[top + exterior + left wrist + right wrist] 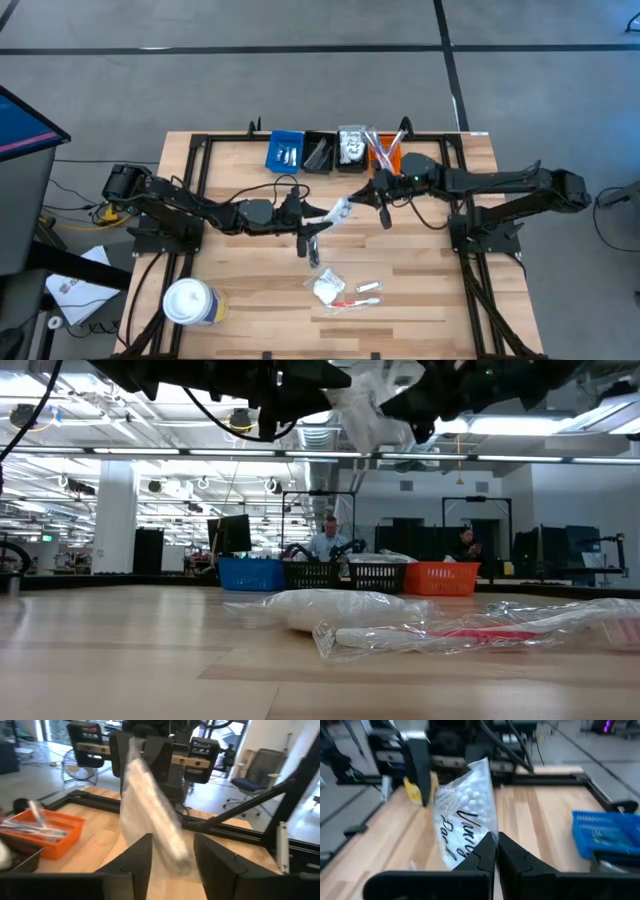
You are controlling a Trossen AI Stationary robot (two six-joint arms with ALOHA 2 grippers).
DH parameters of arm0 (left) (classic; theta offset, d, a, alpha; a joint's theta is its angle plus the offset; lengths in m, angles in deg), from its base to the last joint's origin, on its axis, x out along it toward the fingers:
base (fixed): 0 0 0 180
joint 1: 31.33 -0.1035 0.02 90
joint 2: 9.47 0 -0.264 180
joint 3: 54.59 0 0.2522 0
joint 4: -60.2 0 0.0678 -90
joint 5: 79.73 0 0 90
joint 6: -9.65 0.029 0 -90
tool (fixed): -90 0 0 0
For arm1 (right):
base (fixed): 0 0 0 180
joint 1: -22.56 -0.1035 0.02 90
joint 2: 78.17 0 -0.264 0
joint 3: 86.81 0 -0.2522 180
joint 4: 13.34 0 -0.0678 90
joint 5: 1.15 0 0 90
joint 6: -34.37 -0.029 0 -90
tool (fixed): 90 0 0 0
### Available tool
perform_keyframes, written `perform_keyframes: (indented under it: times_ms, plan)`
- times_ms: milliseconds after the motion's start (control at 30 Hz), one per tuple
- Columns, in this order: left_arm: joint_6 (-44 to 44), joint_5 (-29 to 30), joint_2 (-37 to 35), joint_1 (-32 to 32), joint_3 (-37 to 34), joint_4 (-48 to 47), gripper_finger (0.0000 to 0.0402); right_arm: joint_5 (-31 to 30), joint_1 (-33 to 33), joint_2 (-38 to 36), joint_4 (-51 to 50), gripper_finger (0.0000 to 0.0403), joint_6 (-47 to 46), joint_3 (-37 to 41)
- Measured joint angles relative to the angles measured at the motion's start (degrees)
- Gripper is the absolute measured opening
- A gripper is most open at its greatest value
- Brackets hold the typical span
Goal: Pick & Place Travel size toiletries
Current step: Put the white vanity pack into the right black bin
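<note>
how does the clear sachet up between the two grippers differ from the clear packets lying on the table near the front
The clear plastic sachet hangs in the air, pinched by the right gripper with the left gripper open beside it; the clear plastic packets lie flat on the wooden table, untouched. The sachet is printed with black script over white contents; one packet holds a slim red stick. All are small clear wrappers.

Glossy crinkled clear plastic sachet [466, 822] above a smooth, pale wood table [420, 290] framed in matt black metal
</note>
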Motion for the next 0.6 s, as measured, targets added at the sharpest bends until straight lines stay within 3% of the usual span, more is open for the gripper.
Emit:
perform_keyframes:
  times_ms: [267, 600]
  plan:
    - [0.0, 4.5, 0.0, 0.0, 0.0, -0.4, 0.0166, -0.4, 5.9, -0.3, -19.9, 0.0001, 5.6, -8.3]
    - [0.0, 6.3, 0.0, 0.0, 0.0, -0.5, 0.0155, -5.9, 15.2, 0.2, -25.3, 0.0, 11.4, -10.9]
